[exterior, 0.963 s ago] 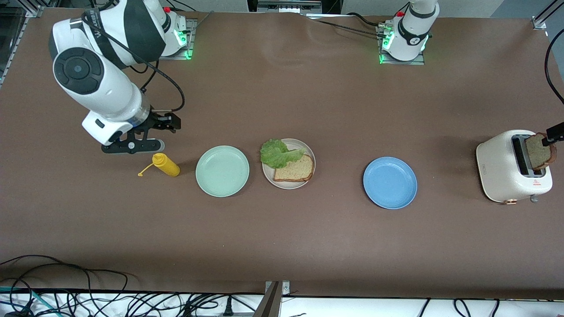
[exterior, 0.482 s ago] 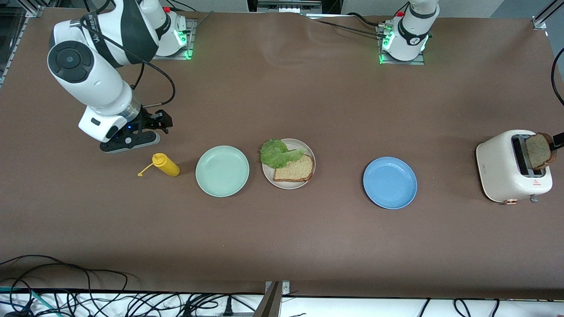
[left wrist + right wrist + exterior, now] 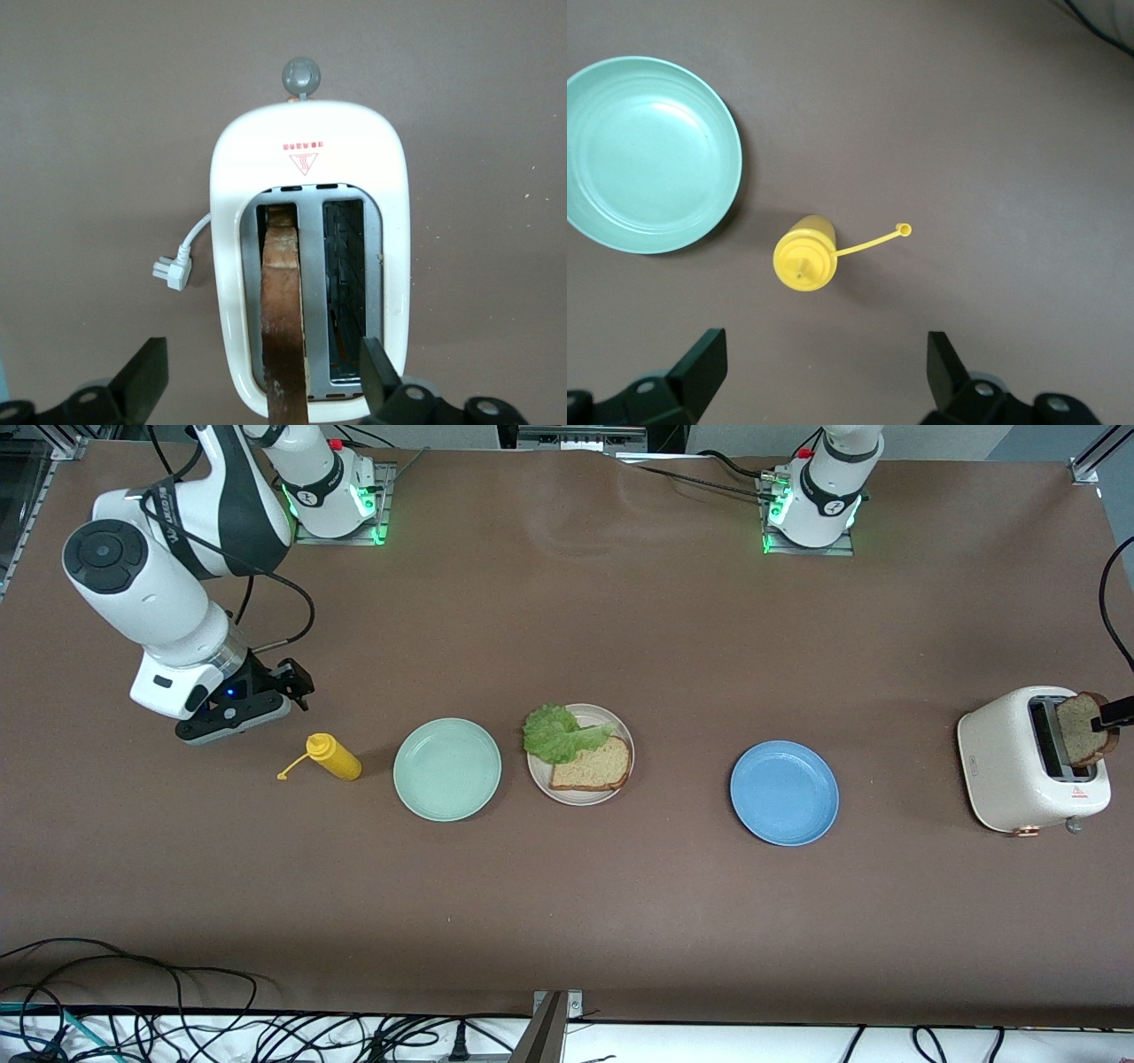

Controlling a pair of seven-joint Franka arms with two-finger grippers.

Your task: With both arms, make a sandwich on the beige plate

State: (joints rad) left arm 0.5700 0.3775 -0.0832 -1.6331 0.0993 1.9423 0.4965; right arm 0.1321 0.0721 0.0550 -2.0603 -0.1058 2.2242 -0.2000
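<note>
**second slice waiting in the toaster**

the left gripper (image 3: 263, 351) is hanging over the glossy cream two-slot toaster (image 3: 1005, 766) at the left arm's end of the brown table (image 3: 620, 629). its fingers are standing wide apart on either side of the square brown bread slice (image 3: 1083, 729), which is sticking up out of one slot; they are not pressing it yet. to do this well, the fingers probably should be closing squarely on the flat faces, below the darker crust, and then lifting straight up so the slice is not scraping the slot walls or tipping the toaster.

the right gripper (image 3: 824, 354) is moving released and empty over the table, just beside the yellow plastic squeeze bottle (image 3: 332, 755) with its cap dangling.

the round pale beige plate (image 3: 580, 794) is sitting mid-table, holding the other brown bread slice (image 3: 592, 766) with a ruffled green lettuce leaf (image 3: 556, 733) lying partly on it and spilling over the rim farther from the front camera. the round mint green plate (image 3: 447, 769), toward the right arm's end, and the round blue plate (image 3: 784, 793), toward the left arm's end, are holding nothing. the toaster's second slot is empty.
</note>
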